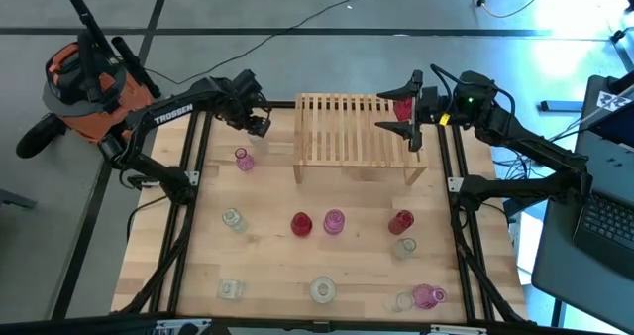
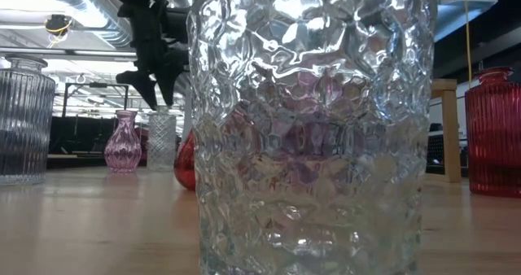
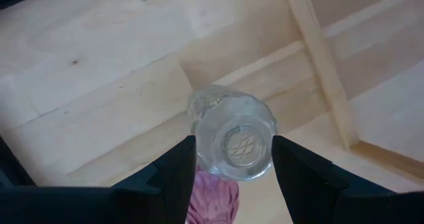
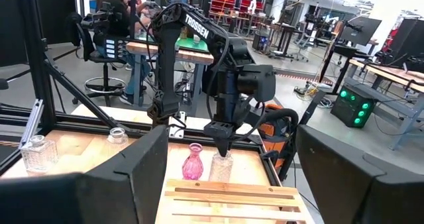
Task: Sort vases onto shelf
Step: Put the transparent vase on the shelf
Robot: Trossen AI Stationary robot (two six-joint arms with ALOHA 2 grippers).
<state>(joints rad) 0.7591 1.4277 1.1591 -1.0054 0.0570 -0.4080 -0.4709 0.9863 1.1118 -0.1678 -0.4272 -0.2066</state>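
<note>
A clear textured vase (image 3: 232, 132) stands below the left gripper's (image 3: 232, 159) open fingers, just off the shelf's (image 1: 357, 127) left end, beside a pink vase (image 1: 243, 158). Glass like this is judged rigid, slick and breakable; its body is best gripped midway. The right gripper (image 1: 408, 112), fingers spread, is held over the shelf's right end beside a red vase (image 1: 402, 107).

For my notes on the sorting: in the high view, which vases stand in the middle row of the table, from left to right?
Clear vase → first red vase → pink vase → second red vase.
</note>
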